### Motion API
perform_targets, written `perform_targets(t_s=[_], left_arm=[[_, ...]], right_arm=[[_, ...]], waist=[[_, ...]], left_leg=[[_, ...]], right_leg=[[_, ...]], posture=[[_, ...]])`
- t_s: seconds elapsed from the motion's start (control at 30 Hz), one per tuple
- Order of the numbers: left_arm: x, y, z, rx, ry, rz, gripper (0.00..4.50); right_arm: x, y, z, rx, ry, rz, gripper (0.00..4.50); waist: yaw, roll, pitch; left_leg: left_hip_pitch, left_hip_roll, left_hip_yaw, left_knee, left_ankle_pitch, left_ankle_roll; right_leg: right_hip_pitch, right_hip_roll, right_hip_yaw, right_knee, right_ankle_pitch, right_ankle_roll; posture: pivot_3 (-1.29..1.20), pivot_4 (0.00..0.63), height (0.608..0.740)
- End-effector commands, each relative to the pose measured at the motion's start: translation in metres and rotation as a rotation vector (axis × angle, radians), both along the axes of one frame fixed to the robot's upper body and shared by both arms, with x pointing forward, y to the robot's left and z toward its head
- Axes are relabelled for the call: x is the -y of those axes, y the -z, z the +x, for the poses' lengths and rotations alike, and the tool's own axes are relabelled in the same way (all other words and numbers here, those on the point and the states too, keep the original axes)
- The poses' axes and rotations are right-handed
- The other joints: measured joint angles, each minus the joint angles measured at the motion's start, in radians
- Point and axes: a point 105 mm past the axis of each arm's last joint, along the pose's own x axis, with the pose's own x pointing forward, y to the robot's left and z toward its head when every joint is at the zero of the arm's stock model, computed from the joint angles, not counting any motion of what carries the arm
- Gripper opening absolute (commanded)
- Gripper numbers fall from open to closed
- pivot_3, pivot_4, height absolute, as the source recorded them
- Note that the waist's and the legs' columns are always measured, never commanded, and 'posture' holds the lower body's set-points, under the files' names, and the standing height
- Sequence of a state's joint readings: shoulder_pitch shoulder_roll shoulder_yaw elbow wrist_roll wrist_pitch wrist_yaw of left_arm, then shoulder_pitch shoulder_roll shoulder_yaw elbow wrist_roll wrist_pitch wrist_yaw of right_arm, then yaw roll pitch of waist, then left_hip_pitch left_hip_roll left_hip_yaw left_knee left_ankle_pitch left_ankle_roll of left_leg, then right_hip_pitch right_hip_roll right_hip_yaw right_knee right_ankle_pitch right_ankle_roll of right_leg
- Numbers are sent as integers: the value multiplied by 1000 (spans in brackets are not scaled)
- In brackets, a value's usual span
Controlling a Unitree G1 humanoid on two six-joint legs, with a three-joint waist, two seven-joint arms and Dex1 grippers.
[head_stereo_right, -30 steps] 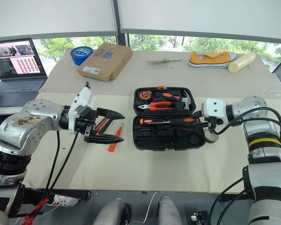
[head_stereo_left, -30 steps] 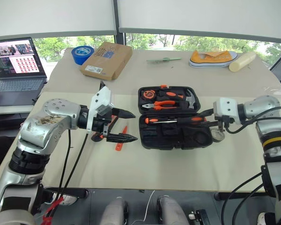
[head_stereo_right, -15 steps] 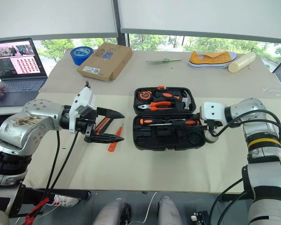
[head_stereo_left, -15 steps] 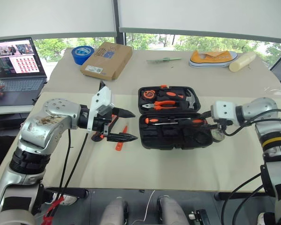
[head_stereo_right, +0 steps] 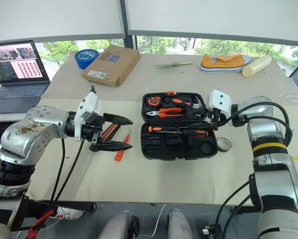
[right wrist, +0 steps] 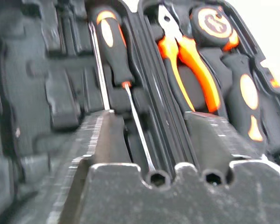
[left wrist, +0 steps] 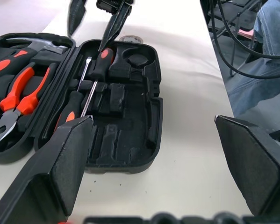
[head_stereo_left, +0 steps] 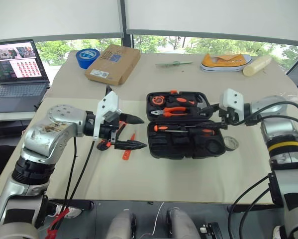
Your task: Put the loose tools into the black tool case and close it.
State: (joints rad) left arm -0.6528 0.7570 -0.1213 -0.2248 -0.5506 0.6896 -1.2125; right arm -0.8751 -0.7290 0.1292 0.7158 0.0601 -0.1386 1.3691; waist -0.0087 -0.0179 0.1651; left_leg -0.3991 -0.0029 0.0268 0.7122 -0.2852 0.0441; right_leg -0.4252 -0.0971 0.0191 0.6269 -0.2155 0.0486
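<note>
Beige counter (head_stereo_left: 188, 179) carries everything we see. Black tool case (head_stereo_left: 186, 124) lies open mid-counter, two orange-and-black screwdrivers (head_stereo_left: 183, 128) in its near half, pliers (head_stereo_left: 176, 110) and hammer (head_stereo_left: 201, 105) in the far half. Left hand (head_stereo_left: 134, 132) hovers left of the case, fingers spread wide, holding nothing. Right hand (head_stereo_right: 204, 115) sits over the case's right end, fingers apart, nothing pinched that we can tell. Utility knife (head_stereo_left: 111, 142) and slim orange tester screwdriver (head_stereo_left: 128, 146) lie on the counter below the left hand. Greyish tape ring (head_stereo_left: 231, 143) lies just right of the case.
</note>
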Motion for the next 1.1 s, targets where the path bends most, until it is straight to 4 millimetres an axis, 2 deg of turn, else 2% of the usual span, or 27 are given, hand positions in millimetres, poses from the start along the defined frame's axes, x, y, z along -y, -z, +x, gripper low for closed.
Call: perform_targets(t_s=[0.03,0.13,0.17,0.27,0.37,0.5,0.63,0.7,0.87,1.0,1.1], left_arm=[[3,-9,0,60,15,-9,4500],[2,-9,0,63,14,-5,4500],[1,-9,0,64,13,-4,4500],[0,-9,1,65,10,-2,4500],[0,-9,2,66,9,-1,4500],[0,-10,3,70,6,-3,4500],[0,-10,4,71,0,-3,4500],[-1,-10,5,73,-6,-4,4500],[-2,-10,6,75,-13,-3,4500],[-5,-8,9,81,-39,1,4500],[-11,-7,14,89,-123,4,4500]], right_arm=[[-1,-2,0,20,18,15,1289],[-5,8,-1,-6,13,13,180],[-6,10,-1,-12,13,11,85],[-7,24,4,-25,51,-52,85],[-9,39,2,-19,12,-163,85],[-17,50,-3,-26,-31,-241,85],[-14,59,-6,12,-71,-337,85],[-16,54,-4,31,-53,-302,85],[-14,30,6,102,8,-234,85],[-14,5,11,132,48,-145,85],[-21,-23,7,124,47,3,85]], waist=[[-1,0,0],[-5,0,0],[-5,0,0],[-9,0,0],[-8,0,0],[-8,0,0],[-8,0,0],[-8,0,0],[-8,-1,0],[-6,-1,0],[-6,0,0]], left_leg=[[0,0,0,0,0,0],[0,0,0,0,0,0],[0,0,0,0,0,0],[0,0,0,0,0,0],[0,0,0,0,0,-1],[1,0,0,0,0,0],[2,1,0,0,0,0],[2,1,0,0,0,0],[2,1,0,0,0,0],[2,1,0,0,0,0],[0,0,0,0,0,0]], right_leg=[[0,0,0,0,0,0],[0,0,0,0,0,0],[0,1,0,0,0,0],[0,1,0,0,0,0],[-1,1,0,0,0,0],[1,1,0,0,0,0],[0,2,0,1,0,0],[1,2,0,1,0,0],[1,2,0,0,0,0],[1,2,0,1,0,0],[0,1,0,0,0,0]], posture=[[0,150,735],[0,150,735],[0,150,735],[0,150,735],[0,150,735],[0,150,735],[0,150,735],[0,150,735],[0,150,735],[0,150,735],[0,150,735]])
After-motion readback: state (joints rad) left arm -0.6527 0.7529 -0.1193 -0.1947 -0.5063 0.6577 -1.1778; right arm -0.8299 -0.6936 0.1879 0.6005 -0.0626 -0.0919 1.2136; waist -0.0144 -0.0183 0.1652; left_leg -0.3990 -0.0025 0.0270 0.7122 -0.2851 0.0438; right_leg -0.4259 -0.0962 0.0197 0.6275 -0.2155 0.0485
